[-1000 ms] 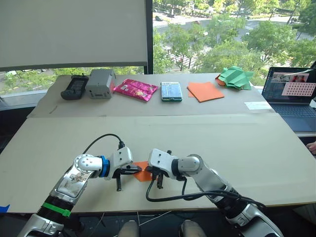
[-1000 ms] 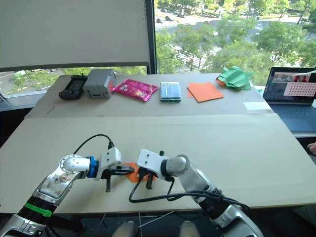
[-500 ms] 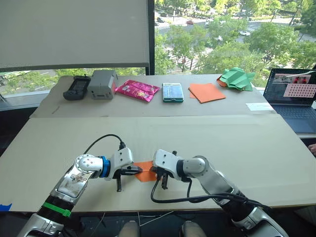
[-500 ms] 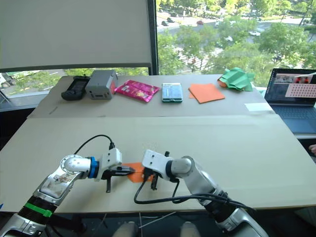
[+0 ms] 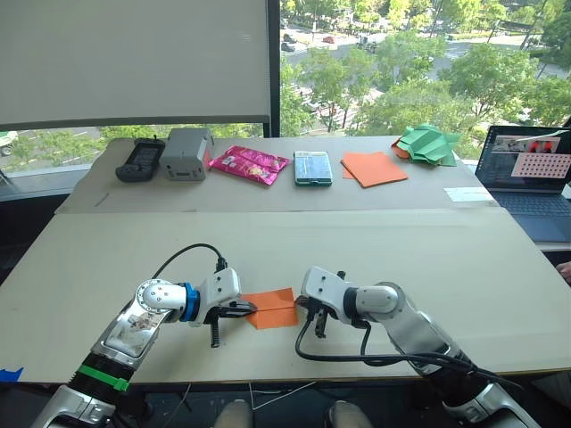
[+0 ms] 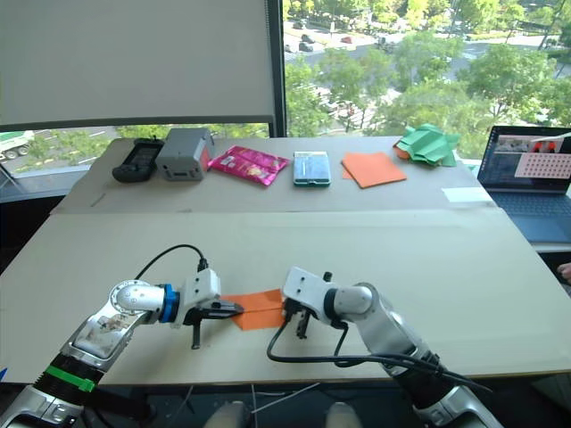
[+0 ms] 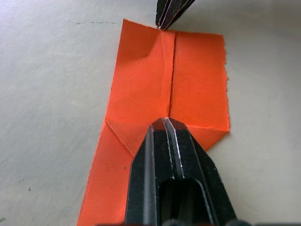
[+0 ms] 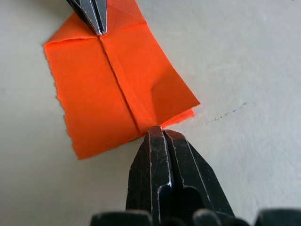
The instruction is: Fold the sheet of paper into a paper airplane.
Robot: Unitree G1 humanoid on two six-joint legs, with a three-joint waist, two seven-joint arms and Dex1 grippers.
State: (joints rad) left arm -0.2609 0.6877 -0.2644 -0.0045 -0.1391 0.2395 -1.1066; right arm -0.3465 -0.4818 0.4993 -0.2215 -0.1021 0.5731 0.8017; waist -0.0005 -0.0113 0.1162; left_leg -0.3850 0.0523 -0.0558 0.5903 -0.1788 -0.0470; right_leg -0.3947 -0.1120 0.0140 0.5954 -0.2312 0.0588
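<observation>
Left gripper [image 7: 165, 121]: fingers pressed together, tips down on one end of the paper [image 5: 271, 308], right on the centre crease. Not pinching the sheet; closed tips resting on top.
Right gripper [image 8: 159, 130]: fingers likewise closed, tips touching the opposite edge of the paper at the crease end, one corner there lifted slightly off the table.
Paper: bright orange, lying flat near the front edge of the table [image 5: 428, 259], between the two grippers. Long crease running gripper to gripper along the middle; diagonal folds at the left gripper's end; ragged edge along one long side.
Black cable looping from each wrist over the table near the paper.

Far side of table, well apart from the work area, left to right:
- black handheld device [image 5: 141, 160]
- grey box [image 5: 186, 152], just beside it
- pink packet [image 5: 247, 164]
- teal-edged pack [image 5: 312, 167]
- smooth orange sheet [image 5: 372, 167]
- green paper heap [image 5: 427, 143], touching the orange sheet's far corner
- white slip [image 5: 467, 193]

Open laptop [image 5: 528, 175] at the right edge, screen lit.
</observation>
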